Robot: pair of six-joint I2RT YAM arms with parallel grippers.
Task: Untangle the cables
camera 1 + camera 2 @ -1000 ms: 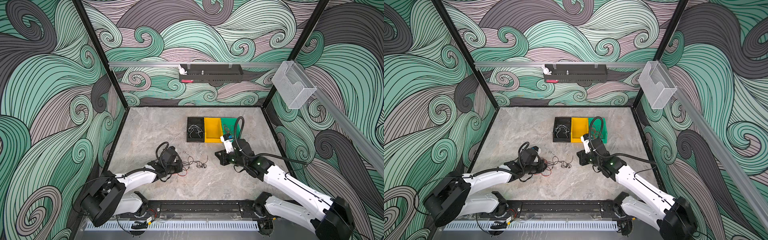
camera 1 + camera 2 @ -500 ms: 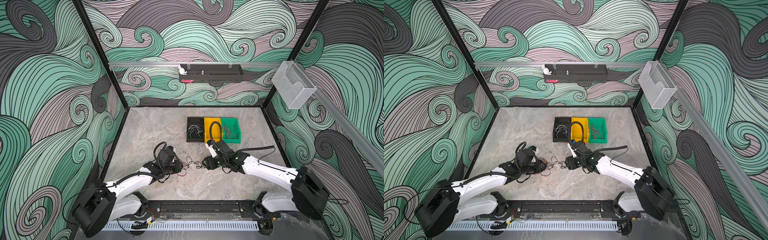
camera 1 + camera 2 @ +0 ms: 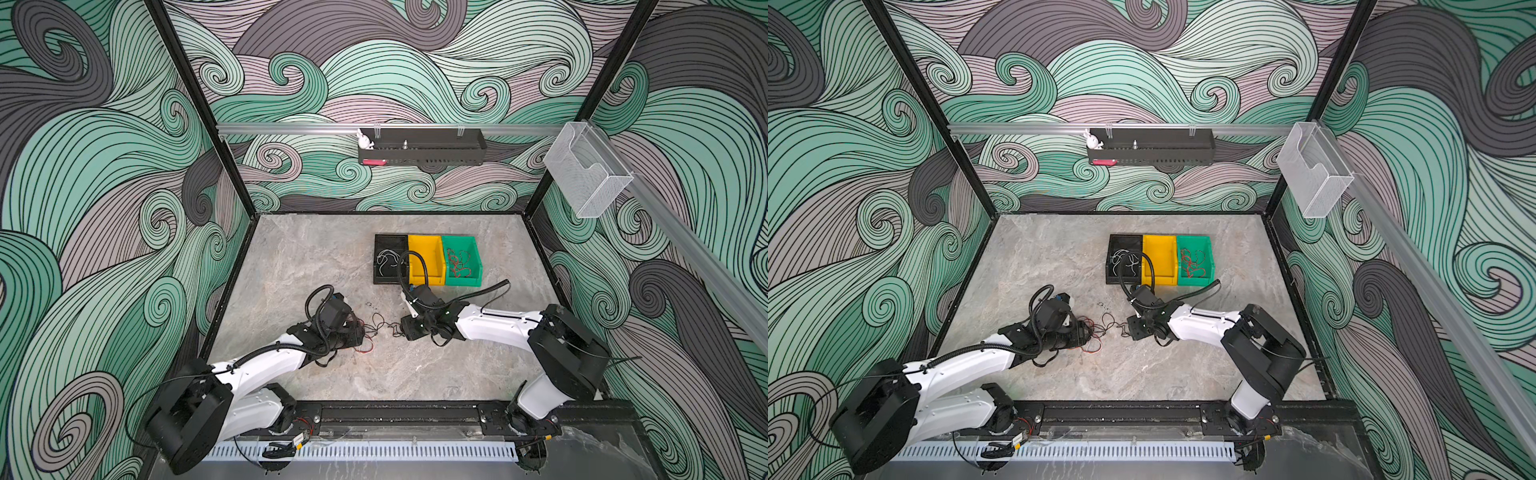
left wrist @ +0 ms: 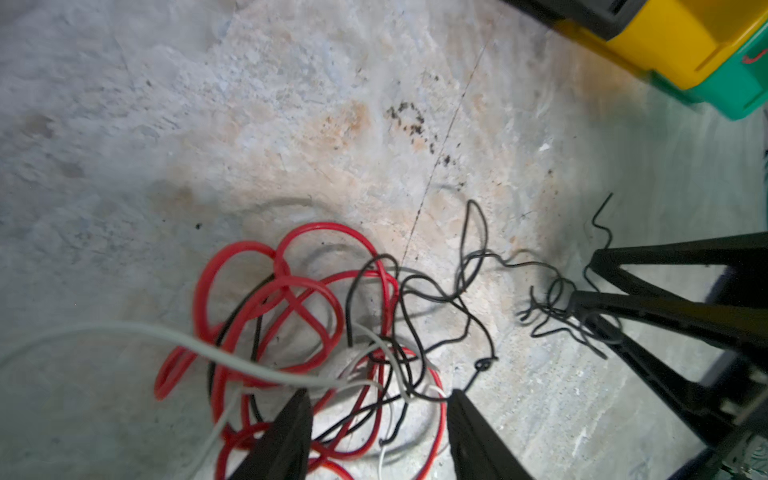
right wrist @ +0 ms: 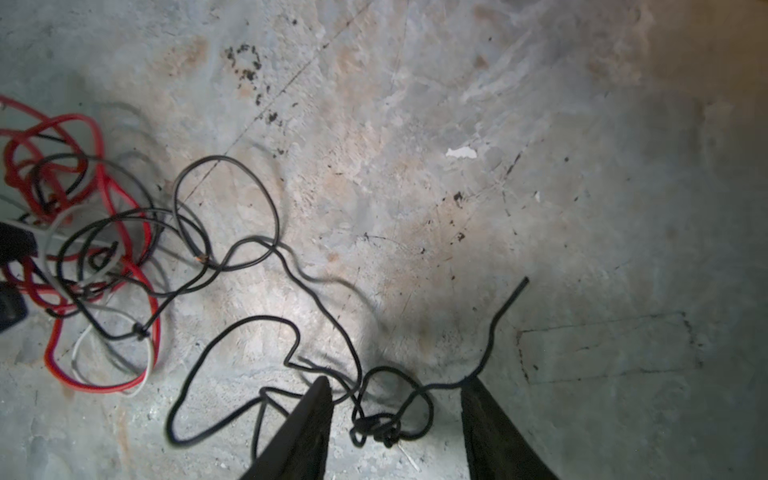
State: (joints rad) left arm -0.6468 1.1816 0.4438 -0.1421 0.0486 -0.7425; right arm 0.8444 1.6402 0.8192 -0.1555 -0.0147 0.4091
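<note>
The cables [image 3: 376, 330] [image 3: 1102, 328] lie as a loose tangle of red, black and white strands on the stone table between my two grippers. In the left wrist view, my left gripper [image 4: 379, 395] is open and low over the red, white and black loops [image 4: 291, 307], with strands lying between its fingers. My right gripper [image 5: 397, 382] is also open. It straddles a small knot in a black cable [image 5: 376, 428], and that cable trails back to the main tangle [image 5: 83, 257]. In a top view, the left gripper [image 3: 360, 332] and right gripper [image 3: 404, 331] face each other across the tangle.
Three bins stand in a row behind the grippers. The black bin [image 3: 388, 240] holds white cables, the yellow bin [image 3: 424, 242] is in the middle, and the green bin [image 3: 463, 283] holds red cables. The right arm's black hose [image 3: 478, 293] arcs in front of the bins.
My right gripper came from the front of the green bin down to the right end of the tangle and opened. My left gripper, shut before, has opened over the tangle.
</note>
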